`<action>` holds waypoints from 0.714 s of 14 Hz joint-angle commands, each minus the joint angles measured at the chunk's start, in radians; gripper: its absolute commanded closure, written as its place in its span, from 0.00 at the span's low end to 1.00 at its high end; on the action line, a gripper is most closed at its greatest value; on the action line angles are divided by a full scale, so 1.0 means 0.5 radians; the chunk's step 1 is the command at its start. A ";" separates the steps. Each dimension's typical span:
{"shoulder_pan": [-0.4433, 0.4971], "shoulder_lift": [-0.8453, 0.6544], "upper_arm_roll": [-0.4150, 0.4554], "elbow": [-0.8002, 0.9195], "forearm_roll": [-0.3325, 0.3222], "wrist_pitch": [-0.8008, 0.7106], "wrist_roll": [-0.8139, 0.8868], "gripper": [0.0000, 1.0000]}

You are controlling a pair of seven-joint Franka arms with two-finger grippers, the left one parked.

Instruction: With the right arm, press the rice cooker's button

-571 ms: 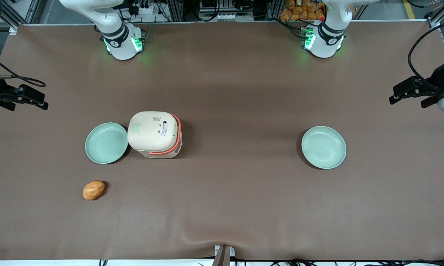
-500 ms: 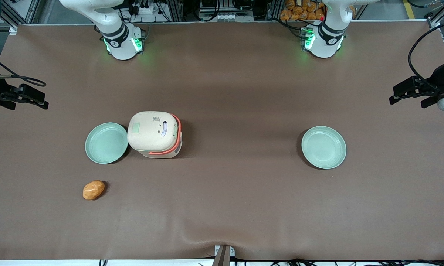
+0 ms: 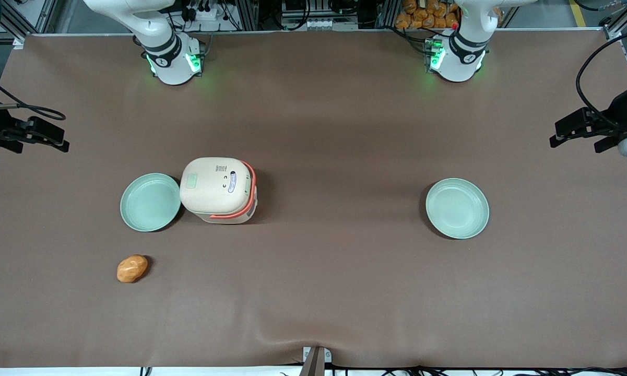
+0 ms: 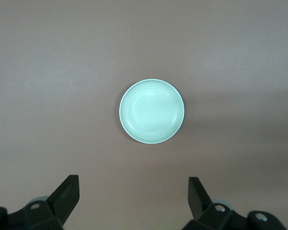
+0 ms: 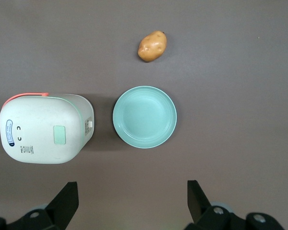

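The small cream rounded-square rice cooker (image 3: 218, 190) with coral-orange handle band stands on the brown table (image 3: 334, 130), beside a pale green round plate (image 3: 150, 202). An orange-brown potato (image 3: 132, 268) lies nearer the front camera. The right arm's black gripper (image 5: 132, 203) hangs high above, fingers spread wide, holding nothing.

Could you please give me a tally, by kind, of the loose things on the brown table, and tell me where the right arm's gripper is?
Rice cooker: 1
Pale green plates: 2
Potato: 1
Total: 4
The gripper is open, high above the table, looking down on the plate beside the rice cooker.
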 commanded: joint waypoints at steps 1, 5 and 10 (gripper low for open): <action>-0.005 -0.053 0.017 -0.031 -0.005 -0.022 -0.108 0.00; 0.014 -0.038 0.029 -0.006 0.020 -0.037 -0.127 0.00; 0.136 -0.004 0.075 -0.018 0.124 0.073 -0.105 0.00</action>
